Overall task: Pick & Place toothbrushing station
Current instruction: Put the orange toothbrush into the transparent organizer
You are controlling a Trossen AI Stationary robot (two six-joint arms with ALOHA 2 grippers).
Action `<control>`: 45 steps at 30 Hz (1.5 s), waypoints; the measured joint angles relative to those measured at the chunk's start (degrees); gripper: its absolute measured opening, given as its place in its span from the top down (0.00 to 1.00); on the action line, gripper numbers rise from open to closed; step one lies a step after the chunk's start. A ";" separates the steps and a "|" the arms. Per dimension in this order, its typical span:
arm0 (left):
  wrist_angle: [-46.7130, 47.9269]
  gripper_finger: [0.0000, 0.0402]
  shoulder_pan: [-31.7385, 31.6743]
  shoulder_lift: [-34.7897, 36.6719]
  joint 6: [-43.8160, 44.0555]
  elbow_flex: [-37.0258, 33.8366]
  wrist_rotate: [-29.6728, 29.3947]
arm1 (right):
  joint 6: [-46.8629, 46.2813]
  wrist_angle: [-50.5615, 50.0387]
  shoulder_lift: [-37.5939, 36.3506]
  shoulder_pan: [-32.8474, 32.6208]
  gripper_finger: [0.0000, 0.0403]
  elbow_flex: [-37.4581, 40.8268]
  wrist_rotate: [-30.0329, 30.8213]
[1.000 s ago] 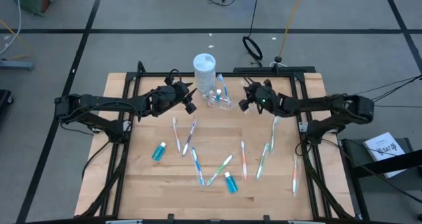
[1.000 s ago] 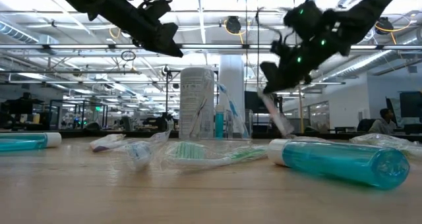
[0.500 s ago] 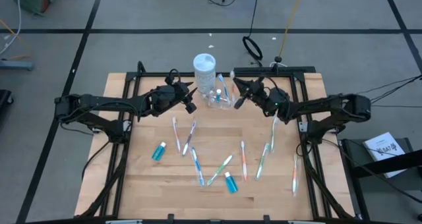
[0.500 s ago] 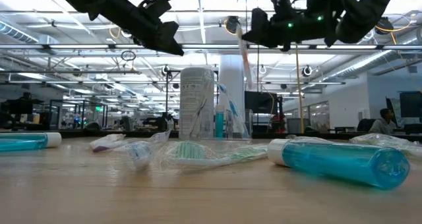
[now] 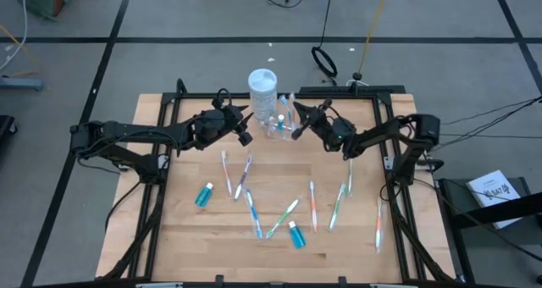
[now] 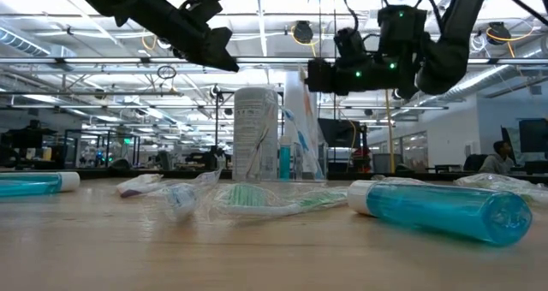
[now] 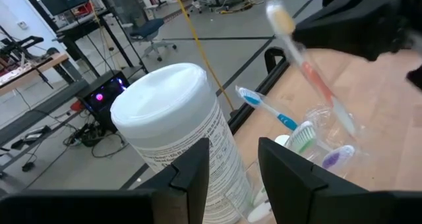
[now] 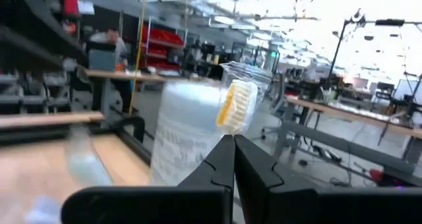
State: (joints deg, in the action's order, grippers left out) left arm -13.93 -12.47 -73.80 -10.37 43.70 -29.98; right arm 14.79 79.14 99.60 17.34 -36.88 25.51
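We see a big wooden table [image 5: 212, 246] with two dark robot arms over it. At the far edge stands a tall white jar with a white lid [image 5: 262, 91], and just beside it is the small clear plastic cup [image 5: 279, 127] with a few toothbrushes and a teal tube standing in it.

The right gripper [image 5: 298, 127] is the one at work, up in the air right by the cup. Its fingers are pressed tight on a slim toothbrush with a red handle and pale yellow bristles [image 7: 310, 72]. The brush is nearly standing up, a little tilted, bristles on top. Its bottom end points down at the cup, so we think the cup's mouth is just under it and the next move is to lower the brush straight in.

The left gripper [image 5: 243, 129] waits on the other side of the jar, open and holding nothing.

More pastel toothbrushes [image 5: 312, 205] and two small teal tubes with white caps [image 5: 203, 195] lie flat on the near part of the table, well apart from the cup.
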 joint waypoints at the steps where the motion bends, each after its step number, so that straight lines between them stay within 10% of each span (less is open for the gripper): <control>1: 0.02 0.66 0.00 0.00 0.02 0.00 0.00 | -0.16 -0.06 0.55 0.31 1.00 0.01 0.00; 31: -0.02 0.66 0.00 0.00 0.13 0.00 0.13 | 4.06 5.51 1.17 2.23 1.00 0.00 1.50; 45: 0.30 0.66 0.00 0.00 0.35 0.00 0.13 | -3.44 -17.23 1.24 1.88 0.99 0.00 1.47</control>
State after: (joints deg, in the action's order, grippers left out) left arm -13.63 -12.47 -73.80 -10.02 43.70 -29.85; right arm 11.35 61.91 100.84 19.22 -36.88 26.98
